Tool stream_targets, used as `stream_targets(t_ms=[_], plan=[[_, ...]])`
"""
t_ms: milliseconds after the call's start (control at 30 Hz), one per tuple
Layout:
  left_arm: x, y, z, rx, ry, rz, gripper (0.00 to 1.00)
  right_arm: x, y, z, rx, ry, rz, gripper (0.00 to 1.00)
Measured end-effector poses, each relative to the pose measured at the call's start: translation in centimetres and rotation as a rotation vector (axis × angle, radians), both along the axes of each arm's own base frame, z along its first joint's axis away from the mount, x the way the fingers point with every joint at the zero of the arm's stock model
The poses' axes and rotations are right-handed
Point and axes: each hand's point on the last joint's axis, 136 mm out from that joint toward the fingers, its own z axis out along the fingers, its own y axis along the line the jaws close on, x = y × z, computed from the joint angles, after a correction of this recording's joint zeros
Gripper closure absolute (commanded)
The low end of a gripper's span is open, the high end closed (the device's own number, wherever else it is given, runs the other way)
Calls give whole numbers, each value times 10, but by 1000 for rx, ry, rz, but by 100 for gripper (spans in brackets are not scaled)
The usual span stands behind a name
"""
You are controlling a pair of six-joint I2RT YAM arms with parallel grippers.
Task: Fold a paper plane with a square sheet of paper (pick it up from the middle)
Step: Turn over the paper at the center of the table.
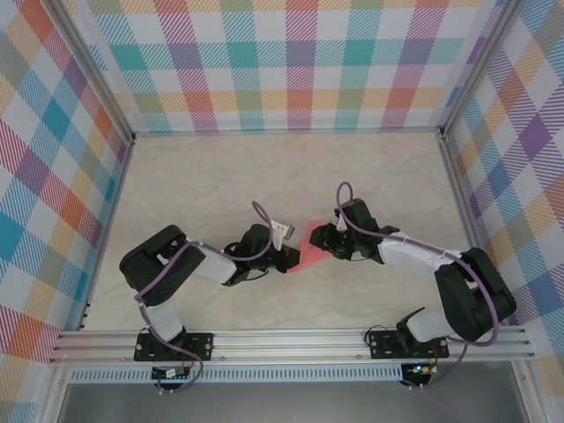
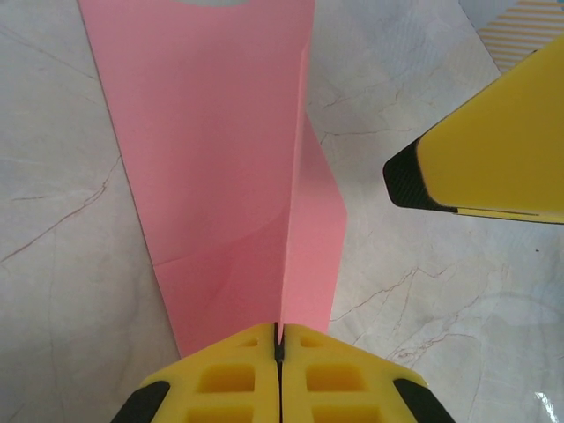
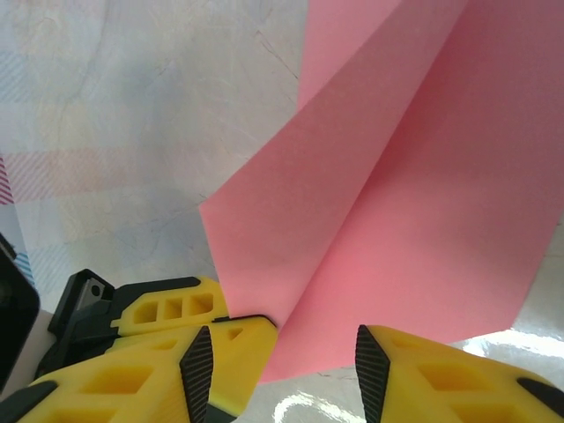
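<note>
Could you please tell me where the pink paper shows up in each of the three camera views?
Top external: pink paper just below the picture's centre.
Left wrist: upper middle, running down to bottom centre.
Right wrist: upper right, reaching bottom centre.
Shared landmark: the left gripper, shut on the paper's edge.

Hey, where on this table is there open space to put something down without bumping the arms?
The far half of the table, from the paper to the back wall, is bare. A smaller bare patch lies between the left arm and right arm, by the front rail. Crowded: the middle, where the left gripper and right gripper meet at the paper.
</note>
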Motion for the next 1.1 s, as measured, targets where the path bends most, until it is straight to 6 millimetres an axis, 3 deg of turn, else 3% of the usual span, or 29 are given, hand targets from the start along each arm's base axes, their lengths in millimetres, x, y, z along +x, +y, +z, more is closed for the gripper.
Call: stream_targets(t_ms=[367,733,1100], plan=[[1,0,0,-33,78,58,96,-2,5,-24,-6,70,28,53],[1,0,1,-53,121,85,96,11,16,-29,12,76,42,54],[0,1,-7,-51,167,102,81,10,16,-44,-9,113,43,54]])
